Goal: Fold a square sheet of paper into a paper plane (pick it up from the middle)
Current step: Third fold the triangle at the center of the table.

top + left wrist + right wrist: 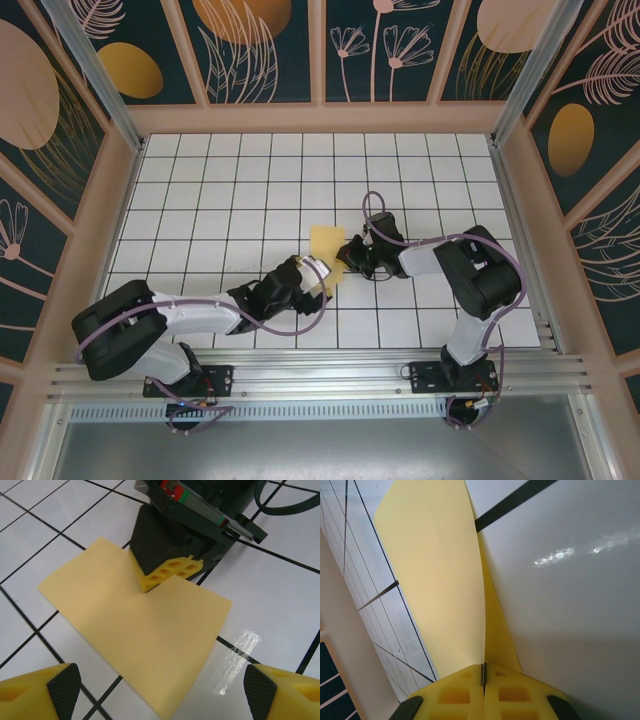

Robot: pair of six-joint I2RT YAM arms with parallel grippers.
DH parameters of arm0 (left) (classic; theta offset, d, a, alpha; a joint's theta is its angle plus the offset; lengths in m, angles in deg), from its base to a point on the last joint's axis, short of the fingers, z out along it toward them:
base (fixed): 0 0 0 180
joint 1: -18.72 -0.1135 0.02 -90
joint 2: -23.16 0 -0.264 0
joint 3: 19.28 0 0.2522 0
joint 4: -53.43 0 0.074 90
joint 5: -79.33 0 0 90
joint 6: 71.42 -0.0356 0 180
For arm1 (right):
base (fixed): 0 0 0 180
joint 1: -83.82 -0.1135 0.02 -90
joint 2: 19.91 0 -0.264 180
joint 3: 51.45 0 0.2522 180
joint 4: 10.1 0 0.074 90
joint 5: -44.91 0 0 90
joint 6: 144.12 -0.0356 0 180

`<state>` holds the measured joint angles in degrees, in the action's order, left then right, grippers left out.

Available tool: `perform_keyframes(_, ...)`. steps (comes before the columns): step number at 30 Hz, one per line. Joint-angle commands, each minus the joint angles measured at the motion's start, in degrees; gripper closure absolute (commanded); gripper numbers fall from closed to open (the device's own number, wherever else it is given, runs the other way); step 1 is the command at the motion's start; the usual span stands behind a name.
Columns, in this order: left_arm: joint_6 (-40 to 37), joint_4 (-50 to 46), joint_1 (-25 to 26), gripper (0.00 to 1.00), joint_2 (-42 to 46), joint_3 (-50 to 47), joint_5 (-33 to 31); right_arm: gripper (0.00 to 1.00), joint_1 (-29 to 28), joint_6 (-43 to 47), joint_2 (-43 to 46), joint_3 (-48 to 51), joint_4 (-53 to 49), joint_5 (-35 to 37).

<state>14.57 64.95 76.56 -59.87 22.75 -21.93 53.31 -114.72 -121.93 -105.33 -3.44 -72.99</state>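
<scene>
The yellow sheet of paper [327,250] lies near the middle of the white grid table, looking rectangular from above. My right gripper [346,253] is shut on its right edge; in the right wrist view the sheet [435,580] runs straight out from between the closed yellow fingers of the gripper [484,674]. My left gripper [320,276] stands open at the sheet's near end. In the left wrist view the paper [135,630] lies flat, its near corner between my spread left gripper [161,692], and the right gripper [167,573] pinches the far edge. A paper plane is out of view.
The tiled table [250,180] stretches free behind and to both sides of the sheet. Pink frame walls [110,200] bound it left, right and at the back. Both arm bases are bolted to the rail [320,375] at the near edge.
</scene>
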Motion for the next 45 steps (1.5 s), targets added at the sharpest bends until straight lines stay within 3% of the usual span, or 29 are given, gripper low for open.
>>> perform_keyframes(1,-3.88,0.19,0.99,0.13,-2.80,3.24,-1.22,0.93,-0.52,-0.42,1.57,-0.38,-0.18,0.00)
perform_keyframes(8,-4.93,0.21,2.54,0.15,-8.15,6.62,-2.22,0.93,-0.52,-0.05,0.77,-0.71,-0.39,-0.30)
perform_keyframes(19,-5.98,1.86,3.03,0.28,-13.92,9.51,-8.45,0.93,-0.52,0.13,0.03,-0.88,0.23,-1.14)
perform_keyframes(39,-5.16,-1.59,3.06,0.76,-13.32,11.74,-9.71,0.91,-0.52,1.13,-0.32,-1.57,-1.41,-0.85)
perform_keyframes(45,-3.92,-3.66,2.98,0.96,-13.02,12.32,-9.24,0.87,-0.39,2.27,1.13,-2.24,-3.55,0.05)
